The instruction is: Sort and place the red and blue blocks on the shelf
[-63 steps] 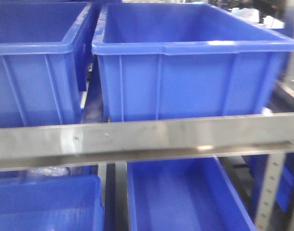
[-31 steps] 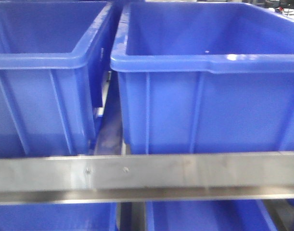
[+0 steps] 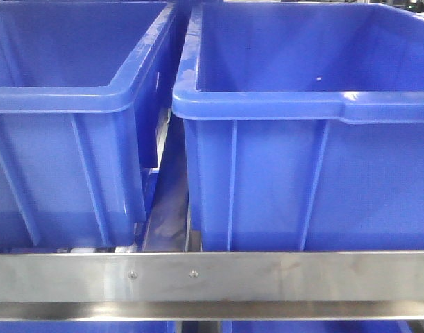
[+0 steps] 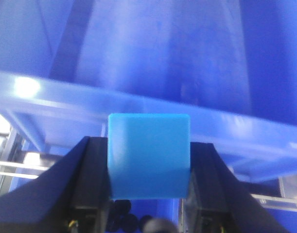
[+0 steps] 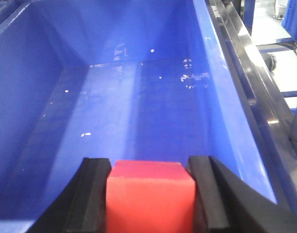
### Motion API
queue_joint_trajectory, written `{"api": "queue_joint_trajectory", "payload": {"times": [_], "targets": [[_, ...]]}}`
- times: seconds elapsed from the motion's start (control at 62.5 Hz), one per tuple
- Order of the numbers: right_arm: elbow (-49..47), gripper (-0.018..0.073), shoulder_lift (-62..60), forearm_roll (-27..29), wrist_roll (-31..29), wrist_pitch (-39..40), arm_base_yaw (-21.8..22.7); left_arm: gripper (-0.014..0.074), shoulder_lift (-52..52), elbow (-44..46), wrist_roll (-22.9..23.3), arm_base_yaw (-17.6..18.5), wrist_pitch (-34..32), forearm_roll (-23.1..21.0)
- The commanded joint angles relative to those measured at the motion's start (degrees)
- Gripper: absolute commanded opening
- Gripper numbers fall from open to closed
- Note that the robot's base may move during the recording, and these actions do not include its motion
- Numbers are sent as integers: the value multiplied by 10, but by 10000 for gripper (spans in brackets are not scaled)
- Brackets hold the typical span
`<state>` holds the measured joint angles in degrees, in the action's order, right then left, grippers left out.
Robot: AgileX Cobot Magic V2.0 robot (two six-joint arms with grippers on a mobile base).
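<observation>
Clamping blue block [image 4: 148, 155], left fingers [image 4: 90, 187] seemingly face bin [image 4: 163, 58]; right [image 5: 204, 194], red block [image 5: 150, 196].

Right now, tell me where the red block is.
In the right wrist view, the red block sits bottom centre, clamped in the right gripper, above the bare floor of a blue bin.

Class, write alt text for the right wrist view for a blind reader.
The right hand grips a red block between black fingers, above an open blue bin holding only pale specks. A steel shelf rail runs along its right.
</observation>
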<state>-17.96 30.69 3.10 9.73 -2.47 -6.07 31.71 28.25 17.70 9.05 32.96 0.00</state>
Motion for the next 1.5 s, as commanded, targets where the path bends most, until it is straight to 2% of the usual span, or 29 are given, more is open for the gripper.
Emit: {"api": "queue_joint_trajectory", "payload": {"times": [0.0,1.487], "targets": [[-17,56,0,-6,-1,51,4,123,2,17,3,0,-43,-4],[-17,56,0,-6,-1,51,4,123,2,17,3,0,-43,-4]]}}
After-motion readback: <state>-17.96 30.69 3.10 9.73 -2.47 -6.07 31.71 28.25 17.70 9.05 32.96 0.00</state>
